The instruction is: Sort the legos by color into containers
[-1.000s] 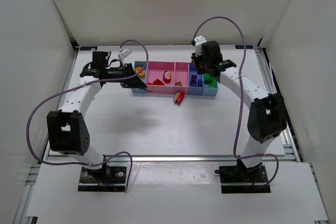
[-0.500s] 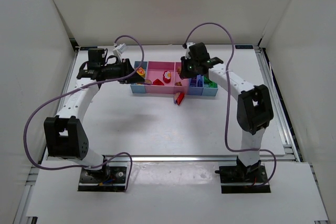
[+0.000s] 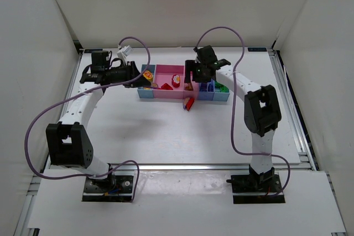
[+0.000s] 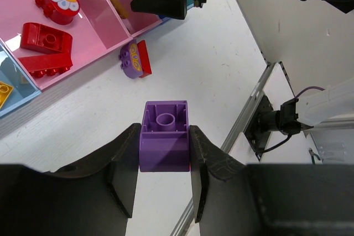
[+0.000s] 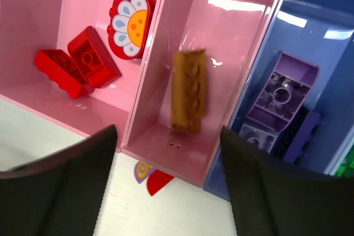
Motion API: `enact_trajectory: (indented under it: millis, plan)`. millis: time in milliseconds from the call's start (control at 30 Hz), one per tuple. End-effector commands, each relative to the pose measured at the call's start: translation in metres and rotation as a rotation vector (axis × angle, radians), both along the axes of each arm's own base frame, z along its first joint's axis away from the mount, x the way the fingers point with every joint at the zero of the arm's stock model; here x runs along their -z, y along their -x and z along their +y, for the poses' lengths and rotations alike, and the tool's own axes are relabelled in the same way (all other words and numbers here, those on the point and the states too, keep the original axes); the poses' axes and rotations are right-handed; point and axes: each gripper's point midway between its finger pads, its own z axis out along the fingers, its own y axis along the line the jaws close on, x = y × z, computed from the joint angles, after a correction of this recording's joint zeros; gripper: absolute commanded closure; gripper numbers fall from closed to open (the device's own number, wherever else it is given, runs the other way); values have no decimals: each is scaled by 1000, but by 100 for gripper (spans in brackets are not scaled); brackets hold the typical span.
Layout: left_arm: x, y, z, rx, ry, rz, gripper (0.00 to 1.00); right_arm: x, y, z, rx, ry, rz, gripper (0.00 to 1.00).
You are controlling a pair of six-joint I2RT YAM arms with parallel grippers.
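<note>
Over at the far side of the white table, the row of joined pink and blue plastic bins looks mostly sorted. Red bricks lie in the wide pink compartment, an orange-brown studded brick in the narrow one, and purple pieces in the blue. The right gripper hangs above them, fingers spread and empty. The left gripper pinches a small purple square brick, not yet binned. A purple-and-red piece lies on the table just in front of the bins. Two to go, I'd judge.
</note>
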Motion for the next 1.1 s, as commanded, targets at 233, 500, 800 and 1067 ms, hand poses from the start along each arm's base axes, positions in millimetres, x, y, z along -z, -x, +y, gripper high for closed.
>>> enact_trajectory:
  millis: [233,500,800,1067]
  plan:
    - [-30,-26,-30,46,50,-87,77,-80,-7,-5,-47,-48,-214,7]
    - [-13,-66,-125,196,25,-108,76,-147,17,-139,113,208,-423,9]
    - [20,-106,-201,202,-132,-190,76,-142,68,-242,191,203,-287,1]
    - [49,-136,-245,147,-247,-302,73,-120,102,-247,136,191,-217,1]
